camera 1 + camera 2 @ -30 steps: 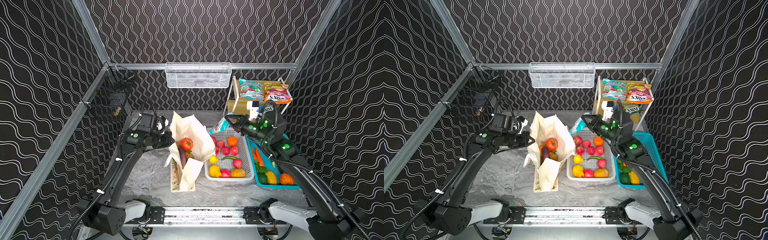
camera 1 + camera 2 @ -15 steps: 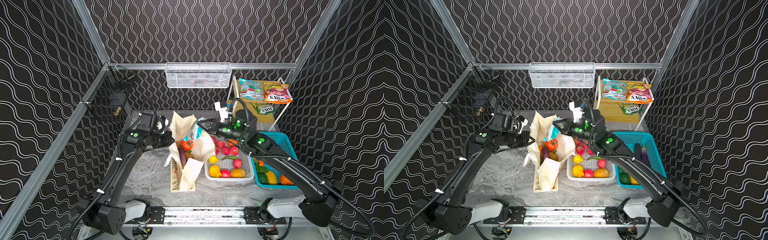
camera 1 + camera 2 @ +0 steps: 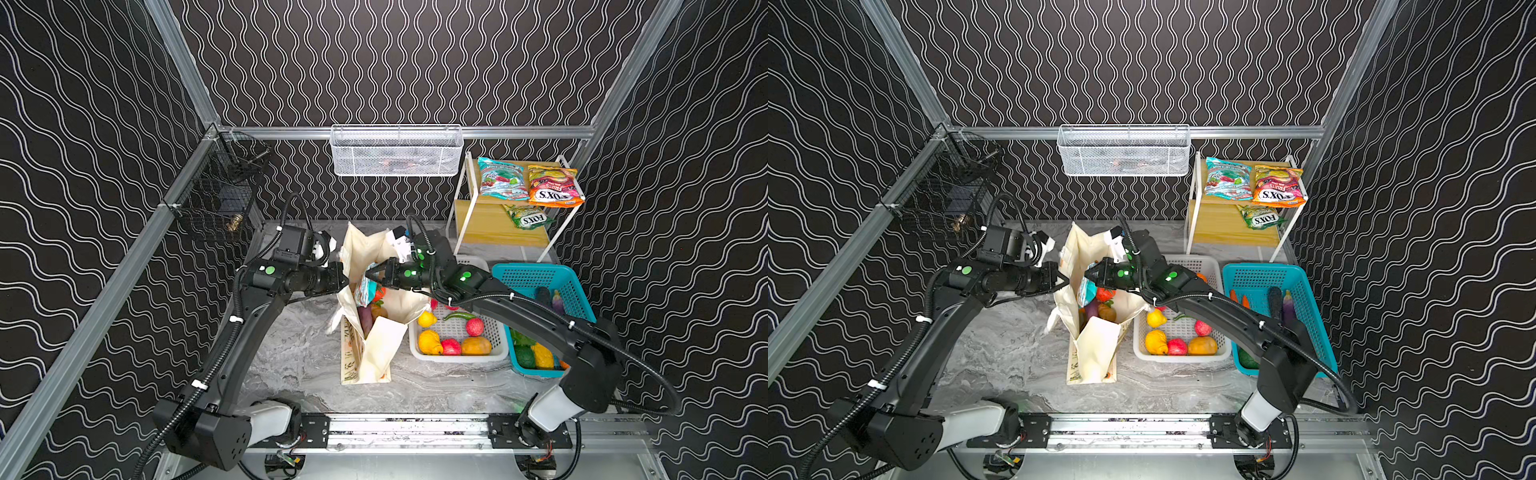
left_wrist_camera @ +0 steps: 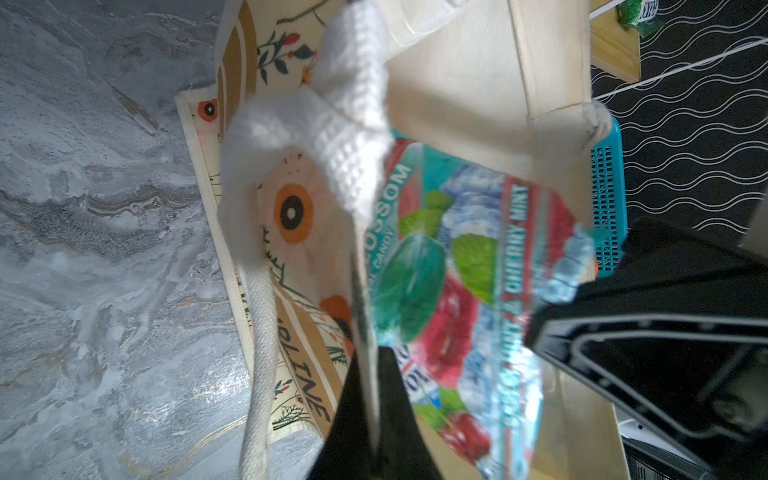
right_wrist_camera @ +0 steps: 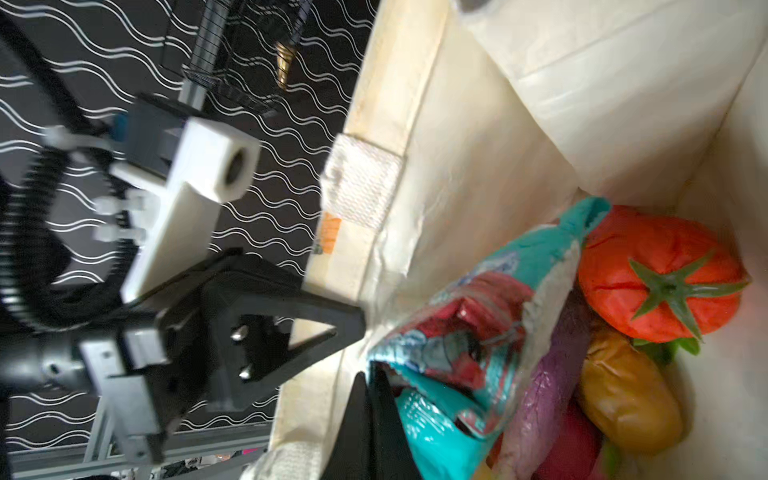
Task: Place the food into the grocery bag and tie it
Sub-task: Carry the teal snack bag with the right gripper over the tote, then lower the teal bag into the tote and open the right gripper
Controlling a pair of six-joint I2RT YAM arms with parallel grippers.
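A: what's at the front of the cell?
B: the rail (image 3: 399,428) with both arm bases on it. Just behind, the grocery bag (image 3: 374,349) stands upright on the marble table (image 3: 299,357), mouth open

A: left gripper?
B: left gripper (image 3: 344,277) is closed flat on the bag's left rim. The cloth is pinched between its fingers (image 4: 395,419), and the white strap handle (image 4: 353,124) hangs loose beside them

A: right one?
B: right gripper (image 3: 368,275) reaches across over the bag mouth. Its jaws are clamped on one edge of the teal candy packet (image 3: 364,291). The packet hangs inside the mouth, close to the wall the left gripper holds

A: anything else in the bag?
B: yes, lower down beside the packet there is a red tomato (image 5: 660,282), a purple piece (image 5: 552,374) and an orange-brown piece (image 5: 627,390)

A: rest of the food?
B: the white basket (image 3: 457,356) sits just right of the bag with toy fruit (image 3: 430,341) in it. The teal basket (image 3: 536,272) is beside that, partly under the right arm. Its contents are mostly hidden

A: further back?
B: the shelf (image 3: 498,237) in the far right corner. A second teal packet (image 3: 500,178) and the orange FOX'S packet (image 3: 552,191) are side by side on the top tier, and a green FOX'S packet (image 3: 528,217) is on the tier below

A: walls?
B: a white mesh bin (image 3: 397,151) hangs on the back rail and a black wire basket (image 3: 216,195) on the left rail
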